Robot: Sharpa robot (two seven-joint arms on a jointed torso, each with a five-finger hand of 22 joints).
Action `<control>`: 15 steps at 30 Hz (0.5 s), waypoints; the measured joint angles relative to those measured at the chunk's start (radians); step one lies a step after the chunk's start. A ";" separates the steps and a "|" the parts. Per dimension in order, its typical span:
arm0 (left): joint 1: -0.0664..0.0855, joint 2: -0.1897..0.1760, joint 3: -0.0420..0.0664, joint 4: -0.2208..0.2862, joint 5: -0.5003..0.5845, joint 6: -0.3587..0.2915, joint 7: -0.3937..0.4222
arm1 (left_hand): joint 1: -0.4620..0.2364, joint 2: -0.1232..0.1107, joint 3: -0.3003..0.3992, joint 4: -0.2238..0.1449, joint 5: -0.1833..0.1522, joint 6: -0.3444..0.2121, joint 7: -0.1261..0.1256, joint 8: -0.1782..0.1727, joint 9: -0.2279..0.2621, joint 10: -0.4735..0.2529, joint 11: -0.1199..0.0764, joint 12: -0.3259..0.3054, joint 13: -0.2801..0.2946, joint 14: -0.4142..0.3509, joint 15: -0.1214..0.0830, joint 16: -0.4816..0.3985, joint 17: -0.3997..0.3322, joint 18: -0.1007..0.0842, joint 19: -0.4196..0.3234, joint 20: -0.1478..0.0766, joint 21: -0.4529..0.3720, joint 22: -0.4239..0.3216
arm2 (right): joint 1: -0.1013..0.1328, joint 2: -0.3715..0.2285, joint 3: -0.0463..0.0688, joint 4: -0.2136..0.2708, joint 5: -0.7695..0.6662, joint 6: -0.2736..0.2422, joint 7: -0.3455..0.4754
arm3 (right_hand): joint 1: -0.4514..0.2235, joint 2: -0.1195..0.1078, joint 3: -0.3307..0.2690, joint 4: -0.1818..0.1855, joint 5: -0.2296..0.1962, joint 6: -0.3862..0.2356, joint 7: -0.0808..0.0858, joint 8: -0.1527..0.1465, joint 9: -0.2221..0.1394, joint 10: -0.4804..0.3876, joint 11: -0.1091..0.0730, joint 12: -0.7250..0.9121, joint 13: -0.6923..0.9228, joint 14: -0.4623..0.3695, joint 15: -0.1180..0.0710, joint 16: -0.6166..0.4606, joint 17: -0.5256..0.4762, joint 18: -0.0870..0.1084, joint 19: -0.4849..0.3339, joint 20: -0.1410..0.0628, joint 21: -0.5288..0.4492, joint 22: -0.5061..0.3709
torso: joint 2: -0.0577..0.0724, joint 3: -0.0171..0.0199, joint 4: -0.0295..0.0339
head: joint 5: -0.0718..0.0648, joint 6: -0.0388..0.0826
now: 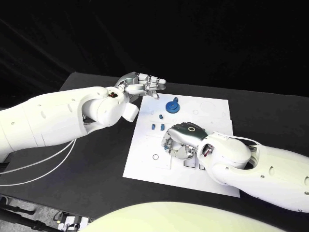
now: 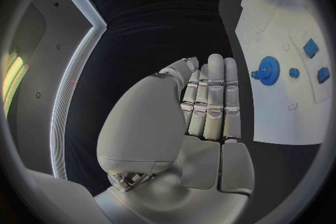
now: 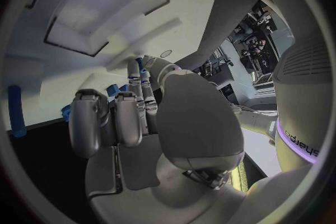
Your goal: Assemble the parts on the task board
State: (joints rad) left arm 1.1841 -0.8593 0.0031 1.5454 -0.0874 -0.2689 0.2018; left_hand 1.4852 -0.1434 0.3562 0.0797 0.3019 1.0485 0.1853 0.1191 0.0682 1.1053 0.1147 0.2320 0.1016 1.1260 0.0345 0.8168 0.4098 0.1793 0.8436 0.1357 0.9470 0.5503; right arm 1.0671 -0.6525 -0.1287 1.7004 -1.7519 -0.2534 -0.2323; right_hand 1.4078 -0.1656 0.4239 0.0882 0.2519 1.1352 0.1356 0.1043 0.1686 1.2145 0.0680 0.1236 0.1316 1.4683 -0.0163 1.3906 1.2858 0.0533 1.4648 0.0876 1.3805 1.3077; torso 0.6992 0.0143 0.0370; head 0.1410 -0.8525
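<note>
Task board (image 1: 203, 108) lies flat mid-bench (image 1: 280, 116), long axis running away from the robot; blue gear part (image 1: 173, 107) sits near its far end, small blue parts (image 1: 158, 126) just nearer. Left hand (image 1: 142, 85) hovers off the board's far-left corner, fingers (image 2: 213, 95) straight, together, empty. Right hand (image 1: 182, 142) is palm-down over the board's near half, fingers curled; can't tell if gripping anything.

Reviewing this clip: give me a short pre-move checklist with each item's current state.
1. Left hand free of parts: ok, fingers straight and empty at the task board's far corner.
2. Right hand over the board: ok, low above its near half.
3. Right hand holding a part: cannot tell, fingers curl under the palm.
4. Blue gear on the board: ok, clear of both hands.
5. Small blue pieces within sight: ok, beside the right hand.
</note>
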 measured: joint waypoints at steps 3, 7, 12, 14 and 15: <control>0.000 0.000 0.000 0.000 0.000 0.001 -0.001 | 0.000 0.000 0.000 0.000 0.000 0.000 0.000 0.000 0.000 0.000 0.000 0.000 0.000 0.000 0.000 0.000 0.000 0.000 0.000 0.000 0.000 0.000 | 0.000 -0.001 0.000 0.000 0.000 0.000 -0.001 | -0.008 -0.003 0.000 0.000 0.000 -0.027 0.009 -0.017 -0.008 -0.021 0.010 -0.013 -0.002 -0.003 0.008 0.000 -0.002 0.000 -0.002 0.002 -0.009 0.000 | 0.000 0.0000 -0.0001 | 0.000 0.000; 0.000 0.000 0.000 0.000 0.000 0.002 -0.002 | 0.000 0.000 -0.003 -0.003 0.000 0.000 0.000 0.000 0.000 -0.004 0.004 0.005 0.000 0.004 0.004 -0.004 -0.002 0.000 0.000 0.000 0.000 0.000 | 0.000 -0.002 0.000 0.002 -0.001 -0.002 -0.001 | -0.020 -0.015 0.000 0.000 0.000 -0.056 0.022 -0.036 -0.018 -0.049 0.024 -0.025 -0.015 -0.002 0.016 0.000 -0.005 0.000 -0.011 0.011 -0.023 0.000 | -0.001 0.0000 -0.0002 | 0.000 0.000; 0.000 -0.001 0.000 -0.001 0.000 0.003 -0.004 | 0.000 0.000 -0.003 -0.003 0.000 0.000 0.000 0.000 0.000 -0.004 0.004 0.005 0.000 0.004 0.004 -0.004 -0.002 0.000 0.000 0.000 0.000 0.000 | -0.001 -0.013 -0.002 0.009 -0.003 -0.011 -0.002 | -0.026 -0.021 -0.004 -0.004 0.000 -0.082 0.025 -0.037 -0.028 -0.072 0.030 -0.037 -0.021 -0.004 0.022 0.000 -0.011 0.000 -0.016 0.016 -0.040 0.000 | -0.001 0.0002 -0.0002 | -0.001 0.001; 0.000 -0.001 0.000 -0.001 0.000 0.004 -0.004 | 0.000 0.000 -0.003 -0.003 0.000 0.000 0.000 0.000 0.000 -0.004 0.004 0.005 0.000 0.004 0.004 -0.004 -0.002 0.000 0.000 0.000 0.000 0.000 | -0.001 -0.022 -0.002 0.017 -0.005 -0.015 -0.004 | -0.026 -0.021 -0.006 -0.006 0.000 -0.085 0.026 -0.037 -0.029 -0.072 0.030 -0.037 -0.021 -0.004 0.022 -0.002 -0.013 0.000 -0.019 0.019 -0.043 0.000 | -0.001 0.0003 -0.0002 | -0.001 0.001; 0.000 -0.001 0.000 -0.001 0.000 0.004 -0.004 | 0.000 0.000 -0.003 -0.003 0.000 0.000 0.000 0.000 0.000 -0.004 0.004 0.005 0.000 0.004 0.004 -0.004 -0.002 0.000 0.000 0.000 0.000 0.000 | -0.001 -0.026 -0.002 0.021 -0.006 -0.017 -0.005 | -0.031 -0.026 -0.006 -0.006 0.000 -0.088 0.024 -0.037 -0.030 -0.076 0.030 -0.037 -0.021 -0.004 0.022 -0.005 -0.015 0.000 -0.022 0.022 -0.045 0.000 | -0.001 0.0002 -0.0002 | -0.002 0.002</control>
State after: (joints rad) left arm 1.1841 -0.8606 0.0031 1.5448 -0.0874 -0.2646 0.1973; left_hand 1.4852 -0.1434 0.3534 0.0769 0.3019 1.0485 0.1853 0.1191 0.0682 1.1016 0.1183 0.2366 0.1015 1.1296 0.0380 0.8130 0.4082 0.1793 0.8436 0.1357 0.9470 0.5503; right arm 1.0659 -0.6787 -0.1309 1.7214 -1.7575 -0.2707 -0.2371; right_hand 1.3771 -0.1911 0.4182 0.0826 0.2519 1.0470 0.1595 0.0671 0.1388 1.1382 0.0980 0.0869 0.1106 1.4647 0.0055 1.3851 1.2706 0.0534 1.4431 0.1092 1.3359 1.3076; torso 0.6984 0.0145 0.0368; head 0.1389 -0.8509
